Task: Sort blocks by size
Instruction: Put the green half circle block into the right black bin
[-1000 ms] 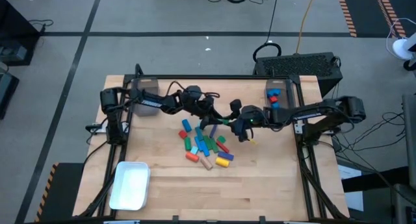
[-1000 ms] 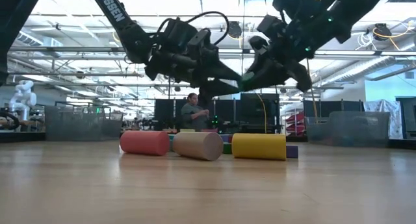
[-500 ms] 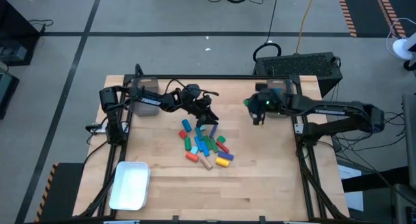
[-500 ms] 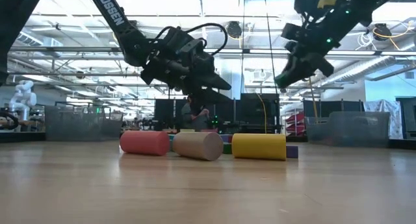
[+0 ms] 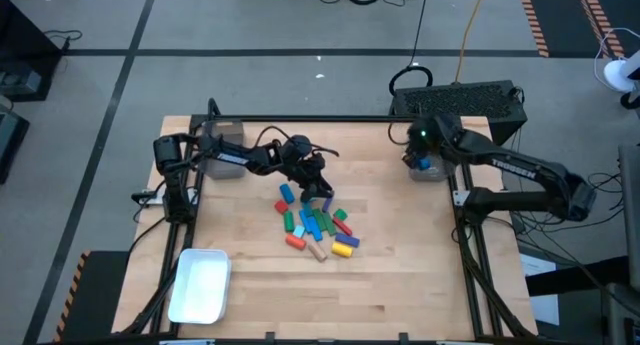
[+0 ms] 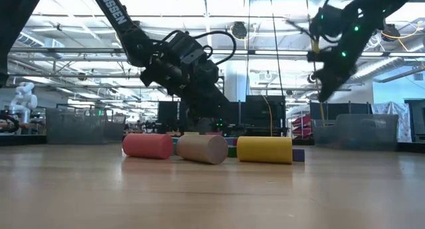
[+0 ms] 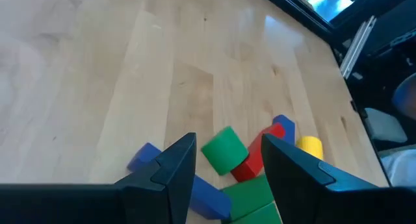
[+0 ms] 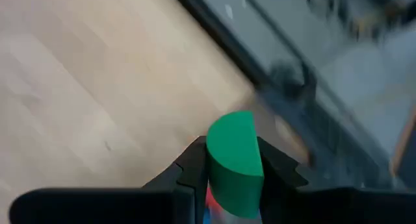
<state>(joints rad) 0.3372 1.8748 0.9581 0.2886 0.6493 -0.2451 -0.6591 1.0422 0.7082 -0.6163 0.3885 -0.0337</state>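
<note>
From above you see the right gripper (image 5: pixel 424 157) over a bin (image 5: pixel 432 171) at the worktop's far right corner, load hidden; its wrist cam shows the jaws clamped on a green cylinder (image 8: pixel 234 160). Left gripper (image 7: pixel 224 169) hangs open over the blocks (image 5: pixel 315 221) mid-worktop. Low view only gives you red (image 6: pixel 147 146), tan (image 6: pixel 202 149), yellow (image 6: pixel 264 150) cyls up front.
</note>
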